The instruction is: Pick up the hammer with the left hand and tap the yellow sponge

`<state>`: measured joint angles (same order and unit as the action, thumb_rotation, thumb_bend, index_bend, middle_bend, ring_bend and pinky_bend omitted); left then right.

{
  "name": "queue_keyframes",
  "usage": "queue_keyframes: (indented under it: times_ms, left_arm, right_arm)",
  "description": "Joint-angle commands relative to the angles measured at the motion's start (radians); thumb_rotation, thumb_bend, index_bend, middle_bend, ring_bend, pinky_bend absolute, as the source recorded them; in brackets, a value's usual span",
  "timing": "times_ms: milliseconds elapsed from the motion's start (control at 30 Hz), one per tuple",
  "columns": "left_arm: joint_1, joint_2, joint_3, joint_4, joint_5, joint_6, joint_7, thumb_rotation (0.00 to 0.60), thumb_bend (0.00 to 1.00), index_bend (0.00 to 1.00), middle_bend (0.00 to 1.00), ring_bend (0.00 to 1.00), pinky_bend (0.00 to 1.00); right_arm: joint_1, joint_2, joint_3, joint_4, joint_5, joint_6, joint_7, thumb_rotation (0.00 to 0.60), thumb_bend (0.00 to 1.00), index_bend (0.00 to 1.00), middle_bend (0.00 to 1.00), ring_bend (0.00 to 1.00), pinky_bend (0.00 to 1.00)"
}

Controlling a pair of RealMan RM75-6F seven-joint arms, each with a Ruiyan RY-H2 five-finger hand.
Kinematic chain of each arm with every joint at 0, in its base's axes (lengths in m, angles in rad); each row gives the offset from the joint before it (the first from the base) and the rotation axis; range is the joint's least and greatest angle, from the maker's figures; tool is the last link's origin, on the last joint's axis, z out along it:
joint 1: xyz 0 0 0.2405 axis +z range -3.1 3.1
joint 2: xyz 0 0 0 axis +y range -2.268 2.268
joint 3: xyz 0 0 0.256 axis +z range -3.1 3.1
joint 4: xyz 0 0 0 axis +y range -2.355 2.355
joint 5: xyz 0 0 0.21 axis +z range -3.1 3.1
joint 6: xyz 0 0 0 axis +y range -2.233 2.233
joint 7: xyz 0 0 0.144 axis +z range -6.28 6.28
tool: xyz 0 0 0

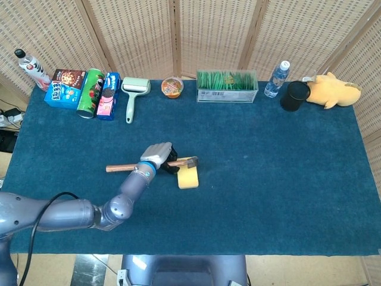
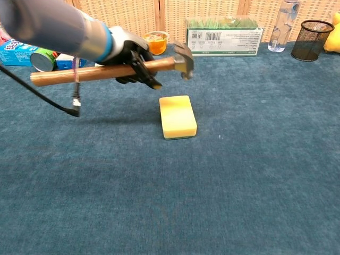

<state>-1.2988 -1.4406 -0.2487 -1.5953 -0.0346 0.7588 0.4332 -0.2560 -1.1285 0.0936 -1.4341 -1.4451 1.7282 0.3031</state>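
My left hand [image 2: 127,56] [image 1: 156,155] grips the wooden handle of the hammer [image 2: 106,71] [image 1: 122,168] near its head. The hammer is held roughly level, its metal head [image 2: 184,54] raised well above the yellow sponge [image 2: 177,116] [image 1: 189,177]. The sponge lies flat on the blue cloth, just right of the hand, with nothing touching it. My right hand is not in either view.
Along the back edge stand snack boxes and a can [image 1: 83,89], a lint roller [image 1: 133,92], a noodle cup [image 1: 172,87], a clear box of green sticks [image 1: 227,87], a water bottle [image 1: 276,78], a black mesh cup [image 1: 294,95] and a yellow plush toy [image 1: 332,89].
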Motion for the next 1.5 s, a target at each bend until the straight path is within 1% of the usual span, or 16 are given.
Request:
queue_keyframes:
  times_ms: [33, 100, 233, 367, 533, 633, 700, 767, 867, 967, 1100, 1200, 1267, 1367, 1433, 1500]
  left_arm:
    - [0.073, 0.063, -0.018, -0.048, 0.078, -0.054, -0.072, 0.600, 0.40, 0.87, 0.89, 0.88, 0.85]
    - [0.128, 0.097, -0.017, -0.056, 0.129, -0.109, -0.127, 0.600, 0.39, 0.87, 0.89, 0.88, 0.85]
    - [0.218, 0.136, -0.027, -0.038, 0.232, -0.215, -0.225, 0.600, 0.39, 0.87, 0.89, 0.88, 0.85]
    - [0.316, 0.141, -0.063, -0.006, 0.380, -0.285, -0.325, 0.600, 0.39, 0.87, 0.89, 0.88, 0.84]
    - [0.424, 0.123, -0.121, 0.020, 0.562, -0.293, -0.427, 0.600, 0.39, 0.87, 0.89, 0.88, 0.83]
    - [0.487, 0.102, -0.149, 0.031, 0.695, -0.245, -0.473, 0.600, 0.39, 0.87, 0.89, 0.88, 0.82]
    - [0.544, 0.074, -0.165, 0.045, 0.823, -0.182, -0.529, 0.600, 0.39, 0.87, 0.89, 0.88, 0.81]
    - [0.585, 0.050, -0.157, 0.078, 0.926, -0.122, -0.567, 0.600, 0.38, 0.87, 0.89, 0.88, 0.80]
    - [0.609, 0.018, -0.133, 0.149, 1.060, -0.077, -0.623, 0.600, 0.38, 0.87, 0.89, 0.88, 0.79]
    - [0.607, -0.008, -0.107, 0.218, 1.140, -0.050, -0.644, 0.600, 0.38, 0.87, 0.89, 0.87, 0.78]
    - [0.598, -0.042, -0.080, 0.288, 1.195, -0.023, -0.665, 0.600, 0.38, 0.87, 0.89, 0.85, 0.76]
    - [0.590, -0.066, -0.051, 0.345, 1.241, 0.000, -0.654, 0.600, 0.38, 0.87, 0.89, 0.82, 0.74]
    - [0.586, -0.077, -0.036, 0.371, 1.263, 0.014, -0.642, 0.600, 0.37, 0.87, 0.86, 0.76, 0.71]
    - [0.580, -0.098, -0.009, 0.411, 1.303, 0.043, -0.624, 0.600, 0.36, 0.85, 0.77, 0.66, 0.64]
    - [0.580, -0.104, -0.004, 0.419, 1.312, 0.051, -0.628, 0.600, 0.35, 0.79, 0.71, 0.58, 0.60]
    - [0.577, -0.110, 0.007, 0.430, 1.323, 0.057, -0.633, 0.600, 0.33, 0.70, 0.62, 0.48, 0.54]
  right_arm:
    - [0.005, 0.001, -0.002, -0.006, -0.007, -0.004, -0.009, 0.600, 0.10, 0.45, 0.49, 0.47, 0.35]
    - [0.011, 0.001, -0.003, -0.015, -0.015, -0.007, -0.021, 0.600, 0.10, 0.45, 0.49, 0.47, 0.35]
    - [0.017, 0.003, -0.005, -0.030, -0.023, -0.008, -0.041, 0.600, 0.10, 0.45, 0.49, 0.47, 0.35]
    - [0.022, 0.003, -0.007, -0.043, -0.028, -0.012, -0.060, 0.600, 0.10, 0.45, 0.49, 0.47, 0.35]
    - [0.030, 0.002, -0.010, -0.056, -0.033, -0.020, -0.077, 0.600, 0.10, 0.45, 0.49, 0.47, 0.35]
    - [0.035, 0.000, -0.010, -0.062, -0.034, -0.024, -0.088, 0.600, 0.10, 0.45, 0.49, 0.47, 0.35]
    - [0.039, -0.001, -0.011, -0.067, -0.037, -0.027, -0.097, 0.600, 0.10, 0.45, 0.49, 0.47, 0.35]
    - [0.044, -0.002, -0.012, -0.072, -0.039, -0.033, -0.106, 0.600, 0.10, 0.45, 0.49, 0.47, 0.35]
    - [0.046, -0.001, -0.013, -0.075, -0.036, -0.036, -0.111, 0.600, 0.10, 0.45, 0.49, 0.47, 0.35]
    - [0.047, -0.002, -0.013, -0.075, -0.034, -0.037, -0.112, 0.600, 0.10, 0.45, 0.49, 0.47, 0.35]
    - [0.047, -0.002, -0.013, -0.073, -0.029, -0.039, -0.111, 0.600, 0.10, 0.45, 0.49, 0.47, 0.35]
    - [0.047, -0.002, -0.013, -0.071, -0.024, -0.040, -0.108, 0.600, 0.10, 0.45, 0.49, 0.47, 0.35]
    - [0.046, -0.002, -0.013, -0.070, -0.022, -0.040, -0.107, 0.600, 0.10, 0.45, 0.49, 0.47, 0.35]
    - [0.047, -0.002, -0.013, -0.068, -0.018, -0.044, -0.104, 0.600, 0.10, 0.45, 0.49, 0.47, 0.35]
    - [0.048, -0.003, -0.012, -0.066, -0.017, -0.045, -0.102, 0.600, 0.10, 0.45, 0.49, 0.47, 0.35]
    - [0.048, -0.004, -0.013, -0.065, -0.017, -0.045, -0.101, 0.600, 0.10, 0.45, 0.49, 0.47, 0.35]
